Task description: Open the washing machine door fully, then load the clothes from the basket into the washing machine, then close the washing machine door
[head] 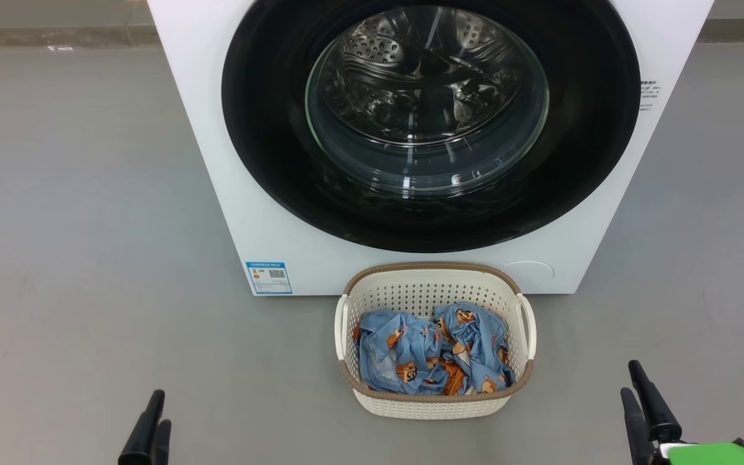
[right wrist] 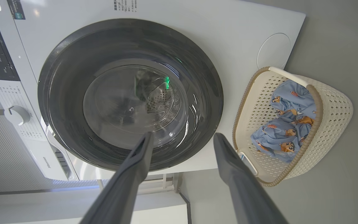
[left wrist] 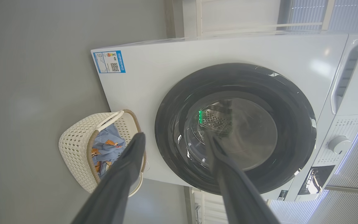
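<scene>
The white washing machine stands straight ahead. Its round washing machine door, black-rimmed with a glass bowl, lies flush against the front. The cream basket sits on the floor just before the machine, holding crumpled light blue clothes with orange animals. My left gripper is low at the left and my right gripper low at the right, both open, empty and well short of the basket. The left wrist view has the left gripper open before the door. In the right wrist view the right gripper is open too, with the basket beside it.
Grey floor spreads wide on both sides of the machine and basket. A blue label marks the machine's lower left corner, a round cap its lower right. The control panel dial sits above the door.
</scene>
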